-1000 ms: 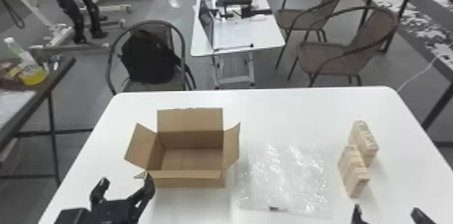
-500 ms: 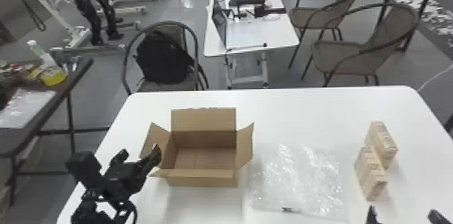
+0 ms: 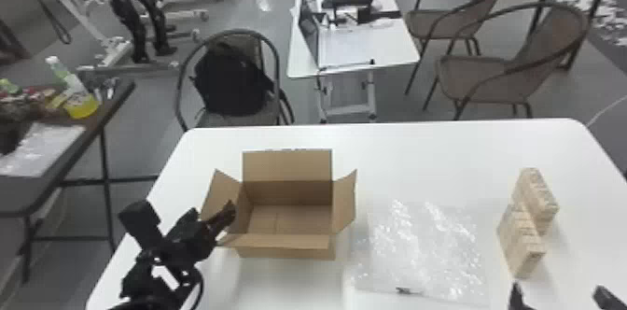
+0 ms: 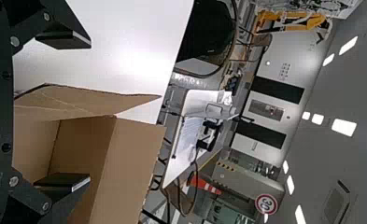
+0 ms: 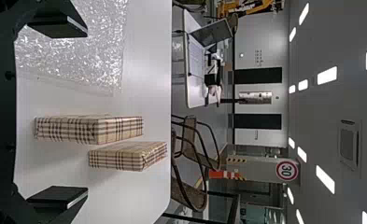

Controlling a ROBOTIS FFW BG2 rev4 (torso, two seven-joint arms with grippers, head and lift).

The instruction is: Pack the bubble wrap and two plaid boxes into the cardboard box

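R gripper (image 3: 559,291), lower right, fingers apart, w/ plaid boxes (image 3: 521,239) just above. L gripper (image 3: 214,216), lower left, also spread, prob. just off cardboard box (image 3: 287,252); bubble wrap (image 3: 420,250) lower ctr-right.

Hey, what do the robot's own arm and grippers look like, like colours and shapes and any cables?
The left arm is black and chunky, with a thin black cable looping beside it. The left gripper and right gripper are black too, each with two flat, block-ended fingers; round silvery screw heads dot the left one.
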